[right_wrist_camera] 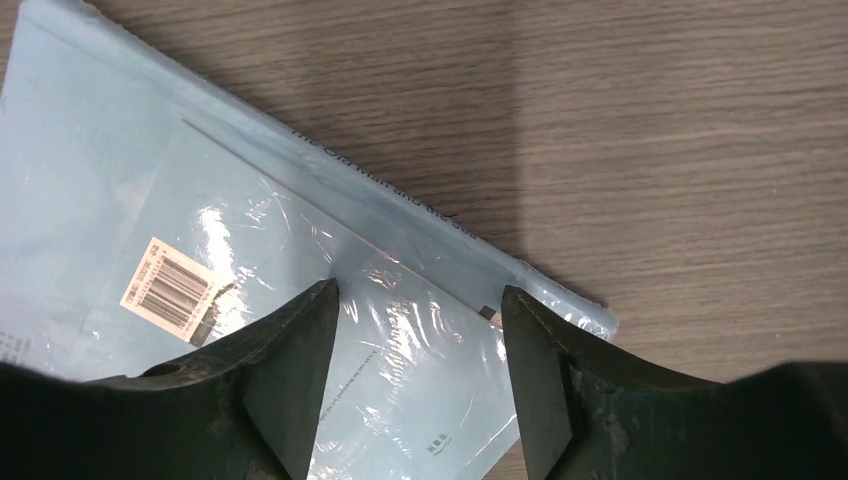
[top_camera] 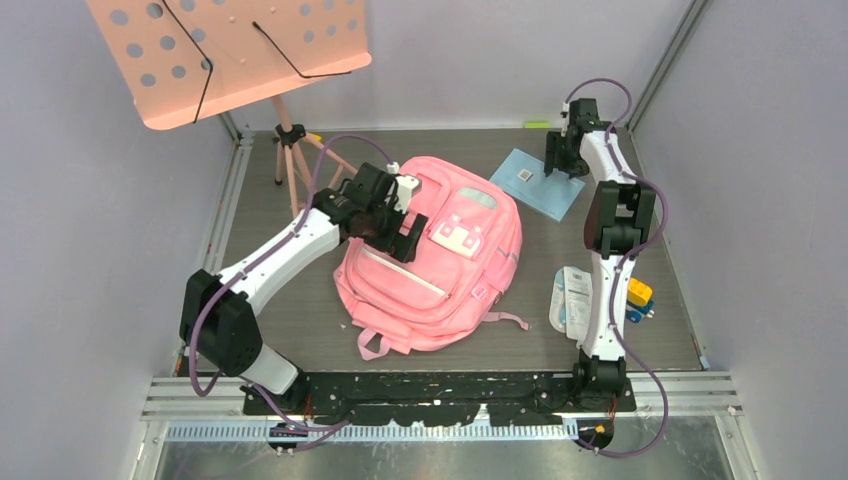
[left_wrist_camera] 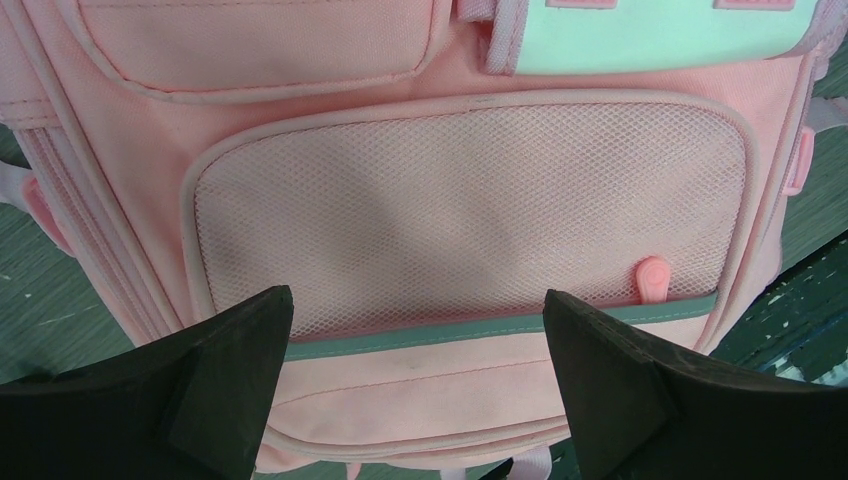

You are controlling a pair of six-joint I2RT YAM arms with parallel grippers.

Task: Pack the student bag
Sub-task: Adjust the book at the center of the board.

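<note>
Bag [top_camera: 430, 255]: pink, flat, table [top_camera: 300, 310] centre.
Left gripper [top_camera: 405, 238]: over bag's left side.
Right gripper [top_camera: 558, 170]: on blue book [top_camera: 535, 185], far right.
Stand [top_camera: 230, 55]: salmon, far left.
Packet [top_camera: 572, 298]: white, beside right arm.

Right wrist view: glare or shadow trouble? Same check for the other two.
Right wrist: white glare patches on the wrapped book, barcode unaffected; a dark shadow band crosses the table; focus sharp. Left wrist: a soft grey shadow lies across the bag, and the table looks green-tinted here. Top external: even light, no glare, sharp.
</note>
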